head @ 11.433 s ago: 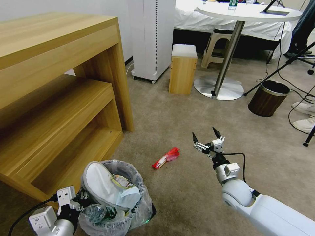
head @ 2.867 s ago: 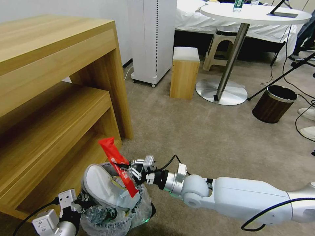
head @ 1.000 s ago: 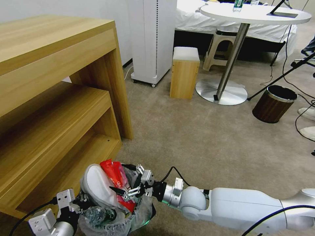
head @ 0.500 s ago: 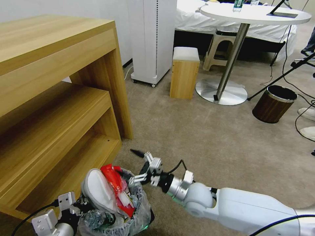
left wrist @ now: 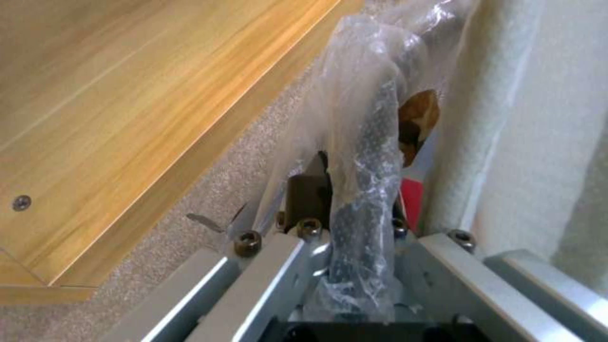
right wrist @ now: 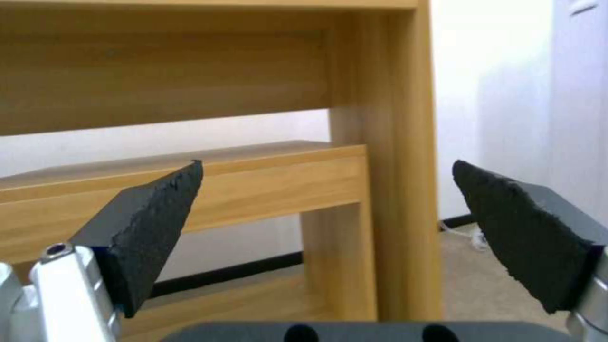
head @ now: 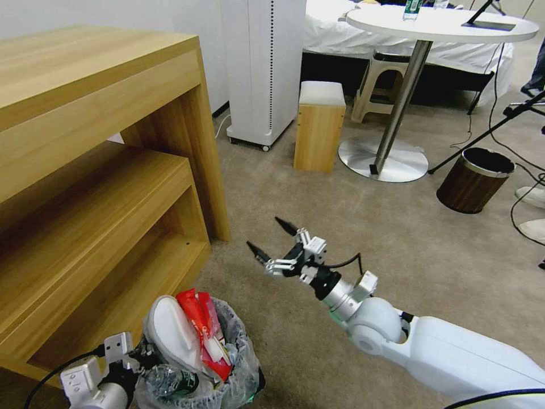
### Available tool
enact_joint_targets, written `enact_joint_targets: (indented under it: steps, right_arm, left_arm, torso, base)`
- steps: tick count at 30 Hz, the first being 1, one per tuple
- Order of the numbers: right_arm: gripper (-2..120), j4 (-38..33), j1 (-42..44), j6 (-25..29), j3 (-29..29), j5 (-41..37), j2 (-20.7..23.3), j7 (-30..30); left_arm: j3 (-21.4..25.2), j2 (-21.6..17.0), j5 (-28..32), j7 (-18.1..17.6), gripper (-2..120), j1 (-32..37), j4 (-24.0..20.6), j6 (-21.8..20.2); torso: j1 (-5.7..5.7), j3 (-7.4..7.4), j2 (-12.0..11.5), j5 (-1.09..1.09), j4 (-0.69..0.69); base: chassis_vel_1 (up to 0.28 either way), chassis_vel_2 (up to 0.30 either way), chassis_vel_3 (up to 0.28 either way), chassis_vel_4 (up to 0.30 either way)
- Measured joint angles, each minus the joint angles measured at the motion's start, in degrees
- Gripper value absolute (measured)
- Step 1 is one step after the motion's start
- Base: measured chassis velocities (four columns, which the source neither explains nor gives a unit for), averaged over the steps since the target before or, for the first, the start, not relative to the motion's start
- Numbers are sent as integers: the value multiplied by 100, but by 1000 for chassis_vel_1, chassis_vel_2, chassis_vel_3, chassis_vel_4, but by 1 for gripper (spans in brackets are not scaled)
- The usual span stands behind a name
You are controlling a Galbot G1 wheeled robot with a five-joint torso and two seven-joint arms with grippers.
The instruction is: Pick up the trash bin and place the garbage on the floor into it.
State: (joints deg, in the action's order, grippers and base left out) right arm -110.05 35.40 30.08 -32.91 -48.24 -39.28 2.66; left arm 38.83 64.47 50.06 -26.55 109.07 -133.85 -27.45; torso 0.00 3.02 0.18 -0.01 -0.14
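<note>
The trash bin [head: 243, 363], black with a crinkled clear bag, stands at the lower left on the beige floor [head: 409, 238]. My left gripper [head: 131, 359] is shut on its rim; the left wrist view shows that gripper [left wrist: 355, 209] clamping the bag-covered rim [left wrist: 374, 137]. Garbage fills the bin: a red wrapper [head: 200, 324], a white slipper [head: 167, 335] and a plastic bottle [head: 164, 379]. My right gripper [head: 265, 233] hangs open and holds nothing, above the floor to the upper right of the bin. In the right wrist view its black fingers [right wrist: 158, 213] stand wide apart.
A wooden desk with a lower shelf [head: 96, 147] stands close on the left. Farther back are a white tower unit [head: 261, 68], a wooden stool [head: 318, 128], a round table's base [head: 383, 159] and a brown bin [head: 474, 182]. Cables and white shoes [head: 531, 196] lie at the right.
My right gripper let go of the red wrapper, which now sits in the bin. It then moved up and to the right, away from the bin.
</note>
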Motion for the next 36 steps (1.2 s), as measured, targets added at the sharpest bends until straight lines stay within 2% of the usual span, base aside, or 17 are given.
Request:
enact_joint_targets:
  steps: [3,8,11,19,26,29,31,32,36]
  right_arm:
    - [100,-93,385,15,474,81,160,25]
    - [100,-159,860,25,938,166,300,30]
    - [100,-168,1307,27,1495,228,335,106]
    - [100,-102,1605,-43,1979,324,289,327]
    - [100,-47,1697,-48,2075,479,156,409]
    - [100,-14,1702,-43,2081,504,118,413]
    - [100,21,1713,-18,2113,547,62,418]
    - [100,21,1713,-18,2113,547,62,418]
    - [100,27,1737,0,2144,588,-34,417]
  left_arm:
    - [-45,-179,214,-80,0,-138,162,-15]
    - [-96,-329,424,-162,0,-307,327,-22]
    - [-154,-472,655,-255,0,-510,542,-24]
    - [-220,-617,911,-362,0,-731,775,-8]
    - [-208,-683,949,-380,0,-701,889,46]
    - [-195,-681,919,-380,5,-694,905,78]
    - [-175,-667,856,-364,17,-662,903,105]
    - [-175,-667,856,-364,17,-662,903,105]
    - [-140,-623,822,-356,31,-593,798,151]
  torso:
    - [0,0,0,-1,0]
    - [0,0,0,2,0]
    - [0,-1,1,6,1]
    - [0,-1,1,3,2]
    - [0,-1,1,2,2]
    - [0,0,1,-1,-1]
    - [0,1,0,-4,-2]
    - [0,1,0,-4,-2]
    - [0,1,0,-5,-2]
  base:
    - [0,0,0,0]
    - [0,0,0,0]
    - [0,0,0,0]
    - [0,0,0,0]
    - [0,0,0,0]
    - [0,0,0,0]
    - [0,0,0,0]
    - [0,0,0,0]
    - [0,0,0,0]
